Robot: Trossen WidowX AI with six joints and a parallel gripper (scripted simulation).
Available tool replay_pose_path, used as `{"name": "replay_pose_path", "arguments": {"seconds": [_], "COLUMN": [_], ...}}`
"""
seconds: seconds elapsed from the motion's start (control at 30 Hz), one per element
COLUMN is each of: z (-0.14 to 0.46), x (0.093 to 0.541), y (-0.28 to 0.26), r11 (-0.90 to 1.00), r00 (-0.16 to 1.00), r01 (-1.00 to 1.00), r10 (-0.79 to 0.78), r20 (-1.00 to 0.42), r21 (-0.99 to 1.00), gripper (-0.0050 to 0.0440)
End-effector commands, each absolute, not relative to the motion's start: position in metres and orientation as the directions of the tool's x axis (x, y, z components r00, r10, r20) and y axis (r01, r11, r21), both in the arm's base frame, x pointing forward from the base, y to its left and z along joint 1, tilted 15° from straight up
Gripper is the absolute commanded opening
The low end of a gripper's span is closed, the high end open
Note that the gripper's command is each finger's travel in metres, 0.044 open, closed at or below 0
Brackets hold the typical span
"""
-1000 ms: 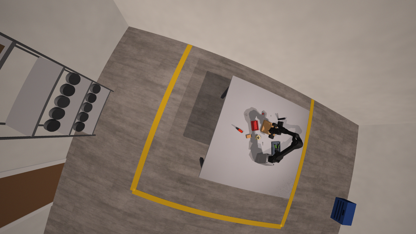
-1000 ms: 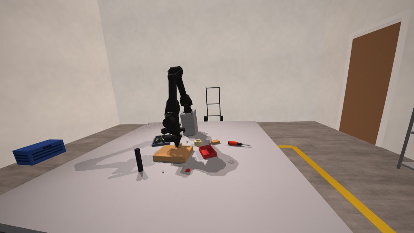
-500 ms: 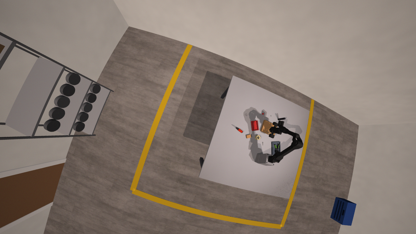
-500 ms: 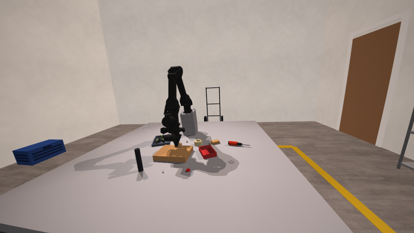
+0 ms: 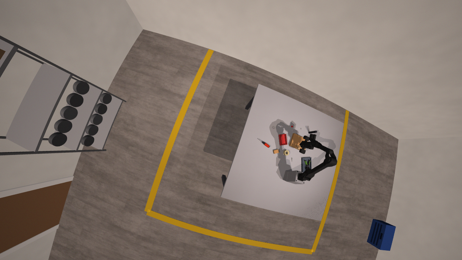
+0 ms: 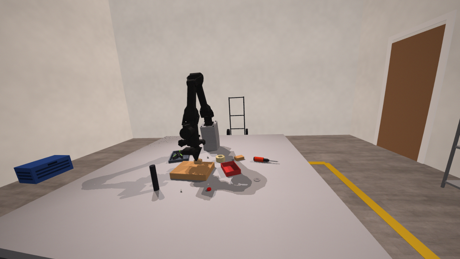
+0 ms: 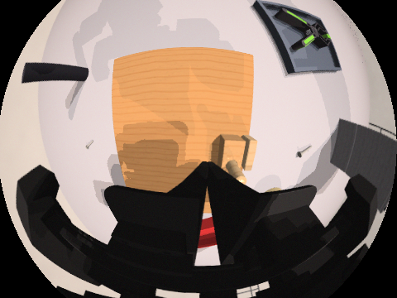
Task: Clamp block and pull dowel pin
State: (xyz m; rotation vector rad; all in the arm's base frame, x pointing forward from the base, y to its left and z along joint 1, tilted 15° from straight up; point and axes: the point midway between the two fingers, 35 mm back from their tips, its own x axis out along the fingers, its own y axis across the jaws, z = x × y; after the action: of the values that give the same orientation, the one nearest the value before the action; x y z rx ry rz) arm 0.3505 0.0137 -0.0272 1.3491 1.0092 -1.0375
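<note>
The wooden board (image 7: 182, 116) lies on the table; it also shows in the exterior view (image 6: 192, 170) and from above (image 5: 295, 141). The small wooden block (image 7: 234, 151) sits at the board's edge nearest me, and its dowel pin (image 7: 236, 167) sticks out towards my fingers. I cannot tell whether the block lies flat. My gripper (image 7: 207, 166) is shut and empty, its tips right beside the block and pin (image 6: 198, 160). The green-and-black spring clamp (image 7: 309, 36) lies in a dark tray (image 6: 178, 157), apart from the board.
A black cylinder (image 6: 154, 177) stands left of the board. A red bin (image 6: 230, 168), a tape roll (image 6: 220, 158), a second small wooden piece (image 6: 239, 157) and a screwdriver (image 6: 263, 159) lie to its right. The arm's grey base box (image 6: 209, 136) stands behind.
</note>
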Motion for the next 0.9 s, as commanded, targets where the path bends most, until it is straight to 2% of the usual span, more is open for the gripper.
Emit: {"name": "replay_pose_path", "arguments": {"seconds": [0.0,0.37,0.87], "z": [-0.013,0.017,0.014], "x": [0.352,0.343,0.348], "y": [0.014,0.015,0.013], "r11": [-0.034,-0.033,-0.033], "r00": [0.268,0.26,0.259], "r01": [0.963,0.965,0.966], "r10": [0.006,0.006,0.006], "r20": [-0.964,-0.966,-0.966], "r21": [0.267,0.259,0.258], "gripper": [0.0,0.0,0.0]}}
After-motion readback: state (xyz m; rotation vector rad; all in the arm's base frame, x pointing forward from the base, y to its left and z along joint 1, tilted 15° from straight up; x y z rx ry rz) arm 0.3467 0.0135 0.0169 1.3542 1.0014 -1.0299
